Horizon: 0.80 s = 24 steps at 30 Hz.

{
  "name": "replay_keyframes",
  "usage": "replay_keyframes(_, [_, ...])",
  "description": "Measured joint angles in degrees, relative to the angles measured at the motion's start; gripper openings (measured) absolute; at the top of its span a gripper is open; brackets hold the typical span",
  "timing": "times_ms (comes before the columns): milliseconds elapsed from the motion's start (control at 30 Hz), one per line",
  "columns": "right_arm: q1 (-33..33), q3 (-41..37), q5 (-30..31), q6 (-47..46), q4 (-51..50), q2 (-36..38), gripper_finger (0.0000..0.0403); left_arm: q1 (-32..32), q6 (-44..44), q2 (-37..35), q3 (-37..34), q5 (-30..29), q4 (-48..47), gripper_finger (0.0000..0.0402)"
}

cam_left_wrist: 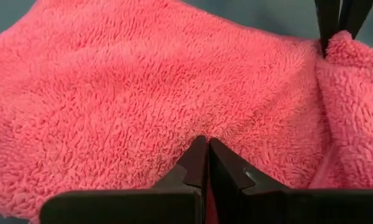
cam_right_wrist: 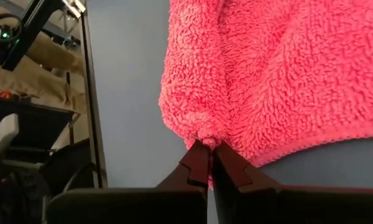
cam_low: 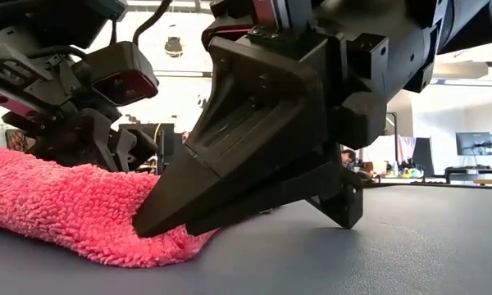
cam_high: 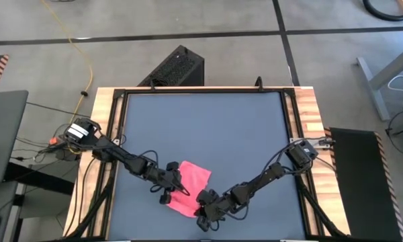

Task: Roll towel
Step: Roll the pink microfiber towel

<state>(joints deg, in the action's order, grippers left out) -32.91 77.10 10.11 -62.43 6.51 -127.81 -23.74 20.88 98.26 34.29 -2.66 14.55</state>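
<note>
Fingers (cam_left_wrist: 199, 163) of the left gripper (cam_high: 174, 190) press together on the pink towel (cam_high: 191, 180), pinching its pile. Opposite, the right gripper (cam_high: 203, 204) is clamped tight on the towel's edge. It lies near the front of the dark grey table (cam_high: 201, 128).

Towel (cam_low: 74, 209) cut by low view edge; gripper (cam_low: 160, 221) tips buried in pile

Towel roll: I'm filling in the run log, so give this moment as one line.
towel: one edge folded over, near table edge | left pincer: shut on towel | right pincer: shut on towel edge
</note>
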Motion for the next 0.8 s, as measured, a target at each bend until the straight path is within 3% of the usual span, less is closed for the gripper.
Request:
replay_keyframes(267, [-1.8, -0.2, 7.8, -6.9, -7.9, 3.9, 0.0023, 0.0, 1.3, 0.1, -0.1, 0.5, 0.4, 0.0])
replay_keyframes(600, [-0.6, -3.4, 7.5, -8.0, -2.6, 3.6, 0.0023, 0.5, -3.0, 0.3, -0.4, 1.8, 8.1, 0.0])
replay_keyframes(800, [-0.1, -3.9, 6.4, -6.4, -1.0, 3.6, 0.0023, 1.8, -8.4, -5.3, -0.5, 1.4, 5.8, 0.0021])
